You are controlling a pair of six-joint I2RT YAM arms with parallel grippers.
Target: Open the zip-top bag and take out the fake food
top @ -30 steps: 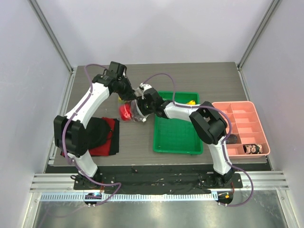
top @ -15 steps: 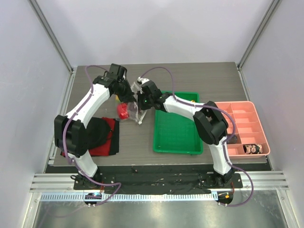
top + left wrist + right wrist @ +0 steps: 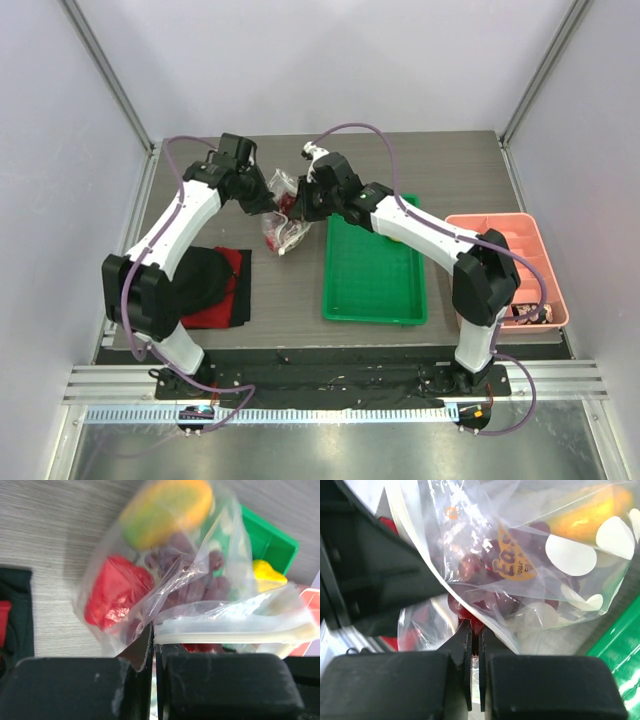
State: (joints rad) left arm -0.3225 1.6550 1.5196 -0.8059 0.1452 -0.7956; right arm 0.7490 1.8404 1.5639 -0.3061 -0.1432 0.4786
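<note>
The zip-top bag (image 3: 280,232), clear with white dots, hangs off the table between my two grippers. My left gripper (image 3: 265,203) is shut on its top edge, beside the white zip strip (image 3: 235,630). Close to the right, my right gripper (image 3: 298,208) is shut on the dark red grapes in the bag's mouth. The fake food is inside the bag: a yellow-orange piece (image 3: 165,510), a glossy red piece (image 3: 117,595) and a dark red grape cluster (image 3: 485,575).
A green tray (image 3: 372,280) lies just right of the bag, with a yellow piece (image 3: 267,572) in it. A pink compartment tray (image 3: 520,240) sits at the far right. A red cloth (image 3: 232,290) under a black object lies at the left.
My right gripper has shut on the dark red grapes. The right gripper has moved up, and the right arm has stretched out.
</note>
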